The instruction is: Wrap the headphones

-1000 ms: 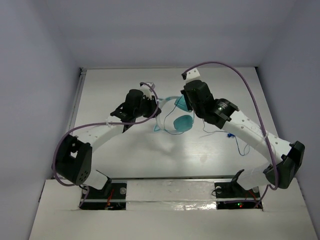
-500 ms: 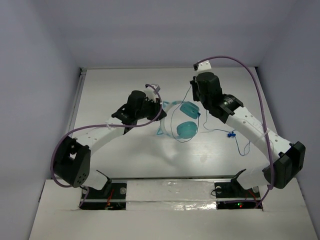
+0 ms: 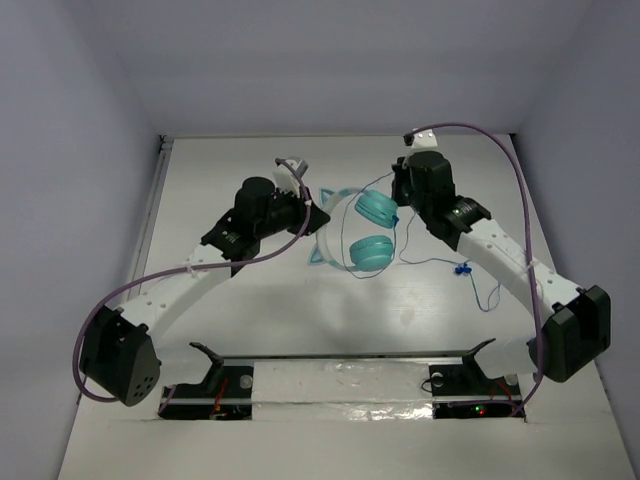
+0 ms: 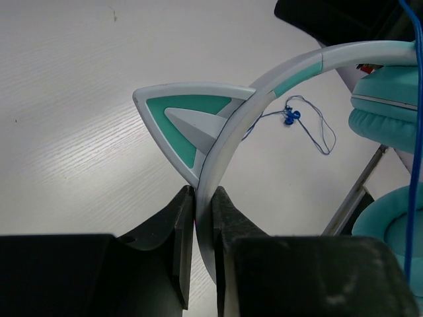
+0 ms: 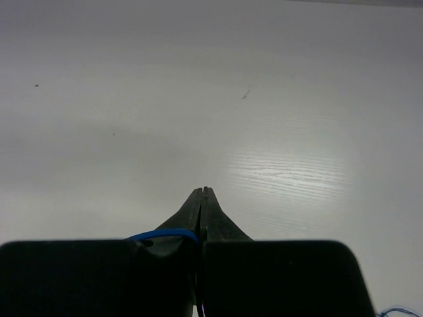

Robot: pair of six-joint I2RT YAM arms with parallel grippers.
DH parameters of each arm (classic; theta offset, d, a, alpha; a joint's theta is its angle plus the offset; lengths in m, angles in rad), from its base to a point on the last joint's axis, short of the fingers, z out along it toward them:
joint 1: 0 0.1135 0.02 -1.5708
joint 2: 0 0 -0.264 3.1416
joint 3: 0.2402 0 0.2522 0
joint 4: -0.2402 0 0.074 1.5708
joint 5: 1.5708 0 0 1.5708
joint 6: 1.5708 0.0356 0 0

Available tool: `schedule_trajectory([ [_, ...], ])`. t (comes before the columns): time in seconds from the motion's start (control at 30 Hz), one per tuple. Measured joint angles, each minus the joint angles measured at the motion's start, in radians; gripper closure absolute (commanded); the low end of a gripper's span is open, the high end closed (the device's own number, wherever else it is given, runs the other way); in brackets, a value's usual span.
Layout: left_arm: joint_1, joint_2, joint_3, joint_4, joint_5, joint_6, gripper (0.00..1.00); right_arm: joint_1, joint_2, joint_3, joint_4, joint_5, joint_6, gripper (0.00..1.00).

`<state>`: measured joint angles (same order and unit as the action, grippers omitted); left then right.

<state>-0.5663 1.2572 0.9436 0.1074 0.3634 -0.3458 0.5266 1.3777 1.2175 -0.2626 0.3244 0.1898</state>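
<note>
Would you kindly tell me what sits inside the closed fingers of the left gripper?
The left gripper pinches the pale thin headband of the teal over-ear headphones, right by its triangular teal ear. The stretch of band deeper between the fingers is hidden.

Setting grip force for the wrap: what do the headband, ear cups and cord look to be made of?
Headband: looks like rigid moulded plastic, pale grey with teal inlay, smooth satin finish; it keeps a clean arc with crisp edges.
Ear cups: teal cushions, probably soft leatherette over foam; matte, rounded, with a seamed rim.
Cord: thin blue flexible cable, likely with a rubber or PVC jacket; it lies in loose loops.
</note>
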Motion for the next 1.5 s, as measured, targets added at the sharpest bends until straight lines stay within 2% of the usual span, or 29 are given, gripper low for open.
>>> schedule_trajectory([
  [0.13, 0.014, -0.018, 0.023, -0.009, 0.006, -0.014, 1.0, -0.021, -0.05, -0.081, 0.078, -0.101, 0.039, 0.99],
  [0.3, 0.048, -0.019, 0.08, -0.023, 0.006, -0.035, 1.0, -0.023, -0.088, -0.184, 0.206, -0.256, 0.082, 0.81],
  [0.43, 0.066, -0.019, 0.124, -0.027, 0.008, -0.048, 1.0, -0.023, -0.096, -0.267, 0.328, -0.398, 0.106, 0.77],
  [0.7, 0.1, -0.018, 0.195, -0.045, 0.037, -0.088, 1.0, -0.023, -0.076, -0.379, 0.603, -0.666, 0.172, 0.58],
  [0.83, 0.128, -0.014, 0.265, -0.083, 0.049, -0.105, 1.0, -0.023, -0.026, -0.395, 0.714, -0.757, 0.203, 0.57],
  [1.07, 0.235, 0.008, 0.41, -0.151, 0.051, -0.125, 1.0, -0.023, 0.043, -0.476, 0.872, -0.822, 0.267, 0.51],
  [1.3, 0.335, 0.047, 0.479, -0.196, 0.059, -0.151, 1.0, -0.023, 0.152, -0.486, 0.945, -0.858, 0.313, 0.51],
  [1.5, 0.397, 0.116, 0.592, -0.259, 0.042, -0.145, 1.0, -0.023, 0.175, -0.51, 0.971, -0.864, 0.356, 0.5],
])
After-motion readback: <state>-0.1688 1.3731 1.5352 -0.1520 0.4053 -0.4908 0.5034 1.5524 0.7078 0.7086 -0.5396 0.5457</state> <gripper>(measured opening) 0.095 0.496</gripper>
